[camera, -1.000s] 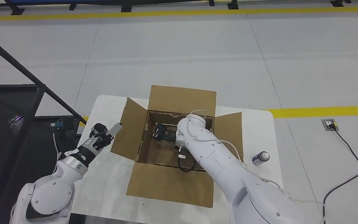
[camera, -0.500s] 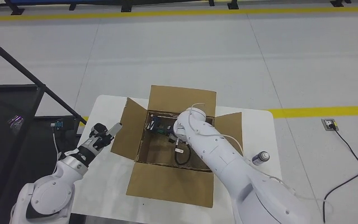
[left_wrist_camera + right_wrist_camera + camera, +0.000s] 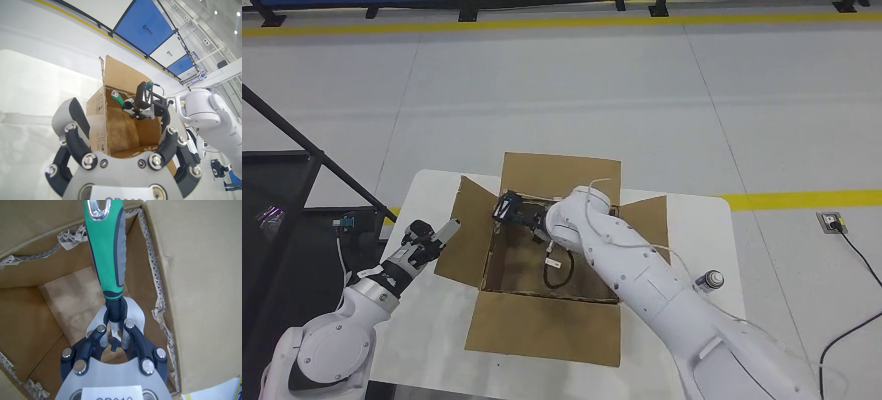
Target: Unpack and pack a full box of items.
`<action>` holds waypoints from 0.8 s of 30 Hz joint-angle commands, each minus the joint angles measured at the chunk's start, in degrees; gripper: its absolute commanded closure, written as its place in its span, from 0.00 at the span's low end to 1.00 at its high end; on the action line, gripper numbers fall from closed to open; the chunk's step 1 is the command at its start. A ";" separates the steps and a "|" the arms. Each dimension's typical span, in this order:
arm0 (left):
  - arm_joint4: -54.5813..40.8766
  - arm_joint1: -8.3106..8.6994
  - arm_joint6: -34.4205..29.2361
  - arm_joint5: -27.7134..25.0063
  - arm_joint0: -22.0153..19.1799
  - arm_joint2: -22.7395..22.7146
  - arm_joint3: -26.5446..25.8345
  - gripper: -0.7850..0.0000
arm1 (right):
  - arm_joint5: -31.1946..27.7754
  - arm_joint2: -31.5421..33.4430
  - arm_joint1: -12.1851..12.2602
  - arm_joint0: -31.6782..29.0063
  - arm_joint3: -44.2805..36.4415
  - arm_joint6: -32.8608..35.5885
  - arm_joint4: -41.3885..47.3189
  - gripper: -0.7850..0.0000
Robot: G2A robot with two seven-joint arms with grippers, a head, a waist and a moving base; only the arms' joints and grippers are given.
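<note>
Right gripper point(image 3: 115, 315) sits above far-left corner of open box point(image 3: 542, 325), jaws pinching green-handled tool point(image 3: 107, 256) at its dark neck. Handle juts free, likely to clear the walls for unpacking. Left gripper point(image 3: 442, 235) has jaws spread just left of box, probably ready to steady it.

A white round-cornered table point(image 3: 427, 190) at lower centre bears an open brown cardboard box point(image 3: 542, 322), flaps spread, with a small silver cylindrical can point(image 3: 707, 281) standing to its right.

box point(image 3: 542, 320) on table point(image 3: 430, 192), can point(image 3: 708, 281) to its right, tool point(image 3: 107, 249) over box opening
</note>
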 commanded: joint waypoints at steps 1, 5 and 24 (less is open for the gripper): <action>0.00 0.00 0.00 0.00 0.00 0.00 0.00 0.00 | 2.08 2.52 2.04 -3.20 -8.43 3.51 -1.93 1.00; 0.00 0.00 0.00 0.00 0.00 0.00 0.00 0.00 | 2.96 9.08 6.37 -12.53 -27.72 12.24 -7.01 1.00; 0.00 0.00 0.00 0.00 0.00 0.00 0.00 0.00 | 1.74 18.26 10.44 -26.00 -48.31 16.27 -12.94 1.00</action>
